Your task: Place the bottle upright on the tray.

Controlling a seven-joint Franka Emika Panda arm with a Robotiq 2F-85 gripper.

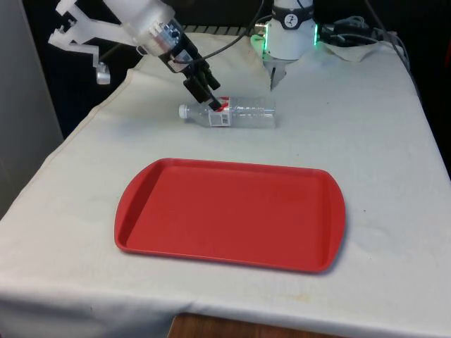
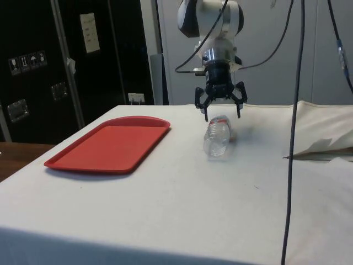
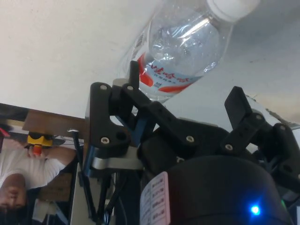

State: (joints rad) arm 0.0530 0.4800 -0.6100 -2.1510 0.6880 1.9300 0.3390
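Lying on its side on the white-clothed surface (image 1: 394, 141): clear plastic bottle (image 1: 236, 115), white cap (image 1: 183, 110) pointing toward the front view's left, red-and-white label (image 3: 171, 77) wrapping the end nearer the cap. Resting well apart from the red tray (image 1: 229, 213), on the robot's side of it, not touching its rim. Hovering just above the label end of the bottle: black tool (image 2: 222, 112), tilting down from the white arm, fingers (image 3: 133, 77) spreading wide and straddling the bottle's body without gripping it. Sitting flat nearer the front camera: the tray, holding nothing. Showing upside down beyond the surface's edge in the wrist view: a person (image 3: 21, 173) in a white shirt.
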